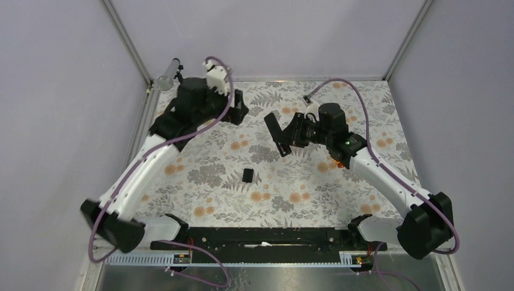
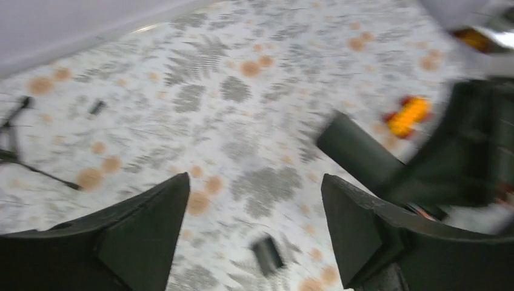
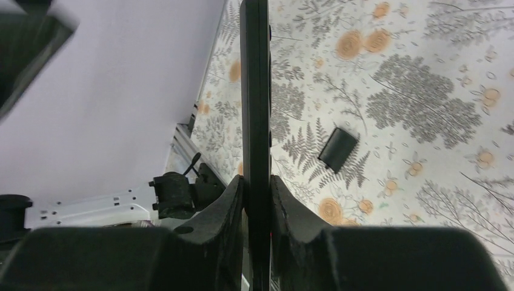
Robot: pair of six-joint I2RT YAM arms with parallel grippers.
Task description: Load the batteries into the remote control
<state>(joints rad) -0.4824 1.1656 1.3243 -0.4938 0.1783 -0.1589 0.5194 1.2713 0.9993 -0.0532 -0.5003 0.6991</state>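
Nearest to us, in the middle of the floral counter [image 1: 291,194], lies the small flat black cover [image 1: 248,175], on its own and apart from both arms.

Beyond it and to the right, the right gripper [image 3: 256,182] has its fingers [image 3: 227,206] pressed narrow against the two flat faces of the remote control [image 3: 254,109]. The wrist view shows the remote edge-on, running straight out from between the pads. From above, the remote is lifted off the counter and slants toward the middle. The cover is well away from its free end and not touching it. Just on the near side of the right arm a yellow toy car [image 2: 407,115] with red wheels sits on the counter, partly hidden in the top view.

Farthest back on the left, the left gripper [image 2: 254,188] hangs above the counter with its fingers [image 2: 154,224] spread wide and nothing between them. Its view is motion-blurred. At the far left of that view a small dark slim piece [image 2: 97,107] lies on the counter near some thin black legs [image 2: 12,145]. It may be one of the batteries, but it is too blurred for us to tell. We cannot find a second one.
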